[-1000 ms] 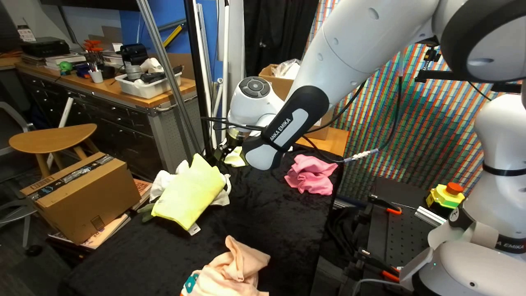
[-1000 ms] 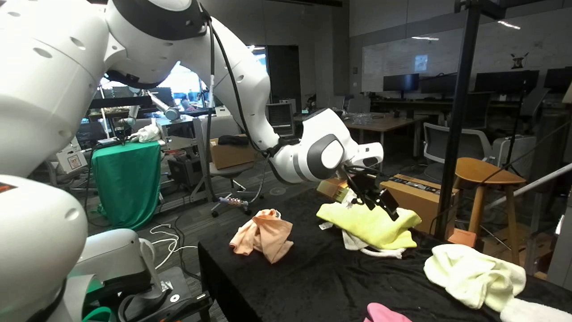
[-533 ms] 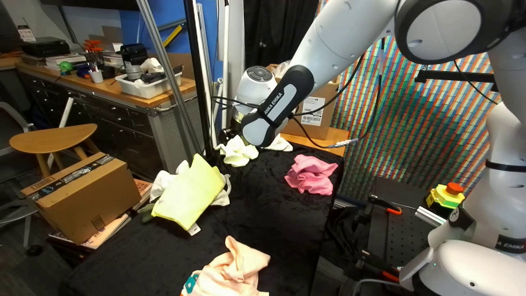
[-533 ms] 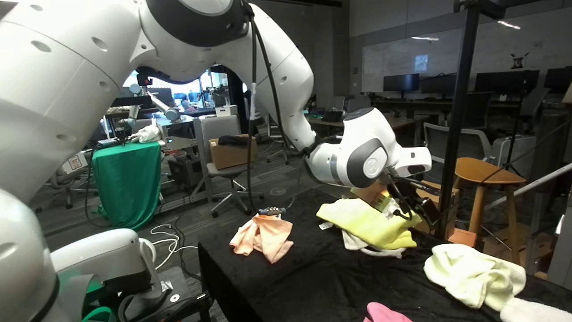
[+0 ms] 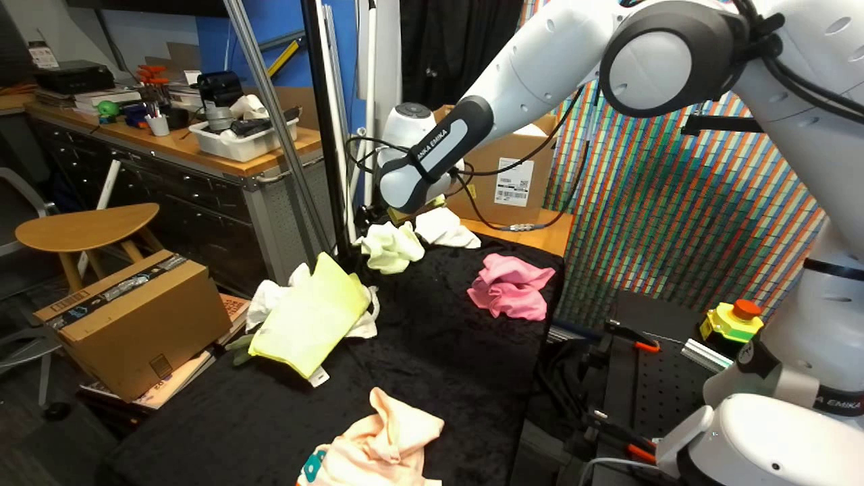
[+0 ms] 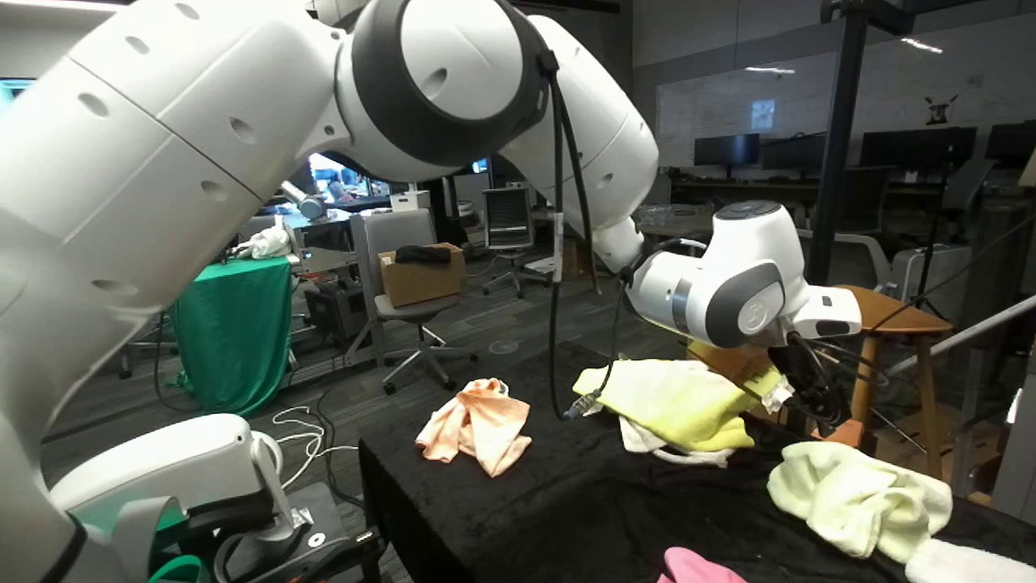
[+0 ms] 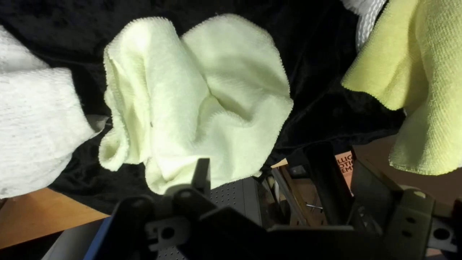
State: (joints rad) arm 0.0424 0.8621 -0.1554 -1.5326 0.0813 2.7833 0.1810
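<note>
The claw (image 7: 278, 162) hung with its fingers (image 7: 203, 175) wide apart and held nothing. Nearest it, a crumpled pale-yellow towel (image 7: 202, 108) lay on the black-draped table (image 6: 583, 518), between a white cloth (image 7: 32, 122) and a bright-yellow towel (image 7: 440, 90). The pale-yellow towel sat off the middle of the finger gap; closing there risked a thin edge pinch or a miss. The black post (image 6: 840, 138) stood near, so careless sideways travel could have struck it.
</note>
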